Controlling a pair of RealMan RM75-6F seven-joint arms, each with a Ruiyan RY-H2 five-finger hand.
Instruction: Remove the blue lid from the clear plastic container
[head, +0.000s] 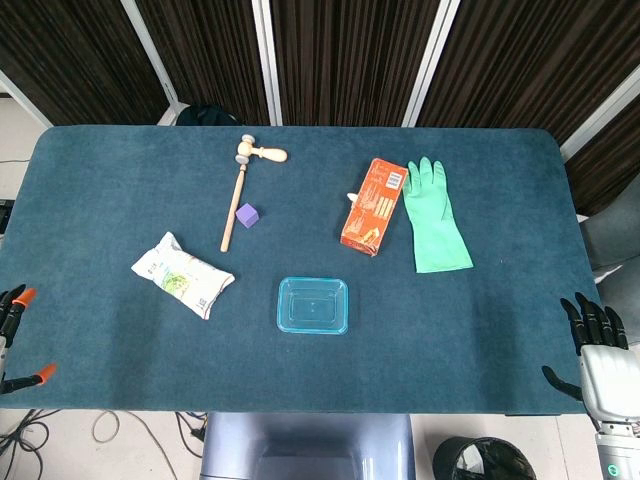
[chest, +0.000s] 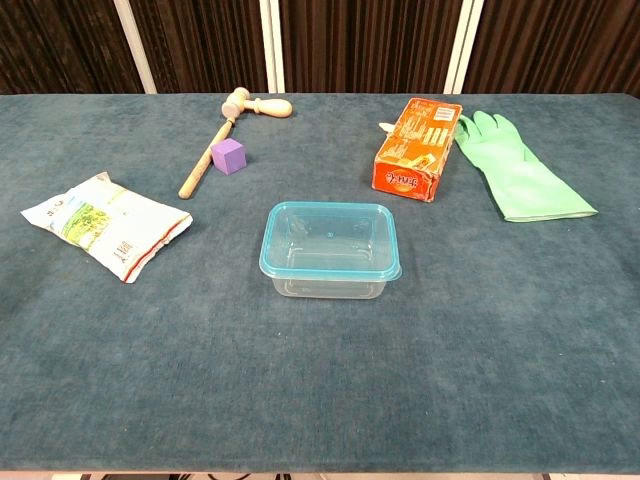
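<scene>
A clear plastic container (head: 313, 306) (chest: 329, 281) stands near the table's front middle, with its translucent blue lid (head: 313, 290) (chest: 329, 240) seated on top. My left hand (head: 12, 330) shows only at the far left edge of the head view, fingers apart, well away from the container. Off the table's right front corner, my right hand (head: 598, 345) hangs with fingers spread and nothing in it. Neither hand appears in the chest view.
A white snack bag (head: 183, 274) (chest: 105, 226) lies left of the container. Behind it are a wooden mallet (head: 243, 180) (chest: 232, 122) and a purple cube (head: 247, 214) (chest: 228, 156). An orange box (head: 374, 205) (chest: 417, 148) and a green rubber glove (head: 433, 217) (chest: 517, 169) lie at the back right.
</scene>
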